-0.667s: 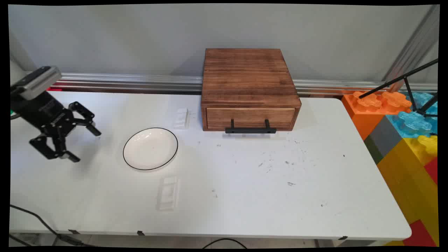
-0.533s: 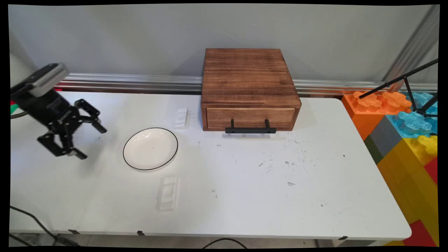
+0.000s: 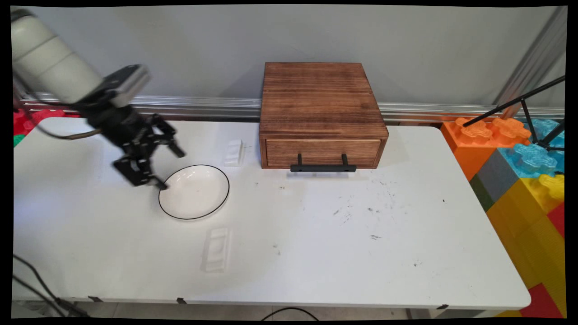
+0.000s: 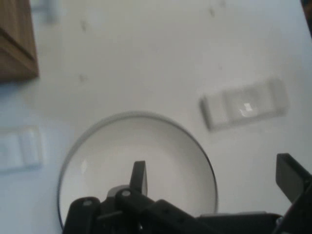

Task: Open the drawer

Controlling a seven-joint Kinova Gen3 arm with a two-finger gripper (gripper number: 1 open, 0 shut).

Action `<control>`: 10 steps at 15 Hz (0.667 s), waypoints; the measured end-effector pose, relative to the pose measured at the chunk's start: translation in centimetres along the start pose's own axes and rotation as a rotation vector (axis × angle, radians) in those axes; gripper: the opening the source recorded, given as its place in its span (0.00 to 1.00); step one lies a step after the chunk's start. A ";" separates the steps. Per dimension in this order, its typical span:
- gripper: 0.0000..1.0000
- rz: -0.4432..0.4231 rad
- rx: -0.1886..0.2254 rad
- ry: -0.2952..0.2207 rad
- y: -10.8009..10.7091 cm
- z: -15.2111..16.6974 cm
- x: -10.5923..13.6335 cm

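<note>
My black gripper (image 3: 171, 169) hangs open and empty just above the left rim of a white plate (image 3: 194, 192) with a thin black edge. In the hand view the plate (image 4: 146, 141) lies right below the gripper (image 4: 214, 178), one finger (image 4: 139, 178) over its bowl and the other past its rim. A small white block (image 3: 234, 152) lies behind the plate, beside a wooden drawer box (image 3: 323, 117) with a black handle (image 3: 323, 168); its drawer is closed. A clear flat piece (image 3: 216, 248) rests on the table in front of the plate, and the hand view shows this clear piece (image 4: 243, 105) too.
Big coloured toy bricks (image 3: 519, 158) stand off the table's right end, with a black tripod leg (image 3: 519, 104) over them. An aluminium rail (image 3: 180, 106) runs along the wall. Black cables (image 3: 36, 284) hang at the table's front left corner.
The gripper has swung from the table's far left toward the right and a little back, reaching the plate's left rim. It stays open. Nothing on the table has moved.
</note>
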 end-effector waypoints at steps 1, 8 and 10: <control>1.00 -0.005 0.006 0.004 -0.4 0.4 1.2; 1.00 -0.036 0.055 0.023 -3.1 4.1 9.5; 1.00 -0.043 0.075 0.027 -3.9 5.2 11.8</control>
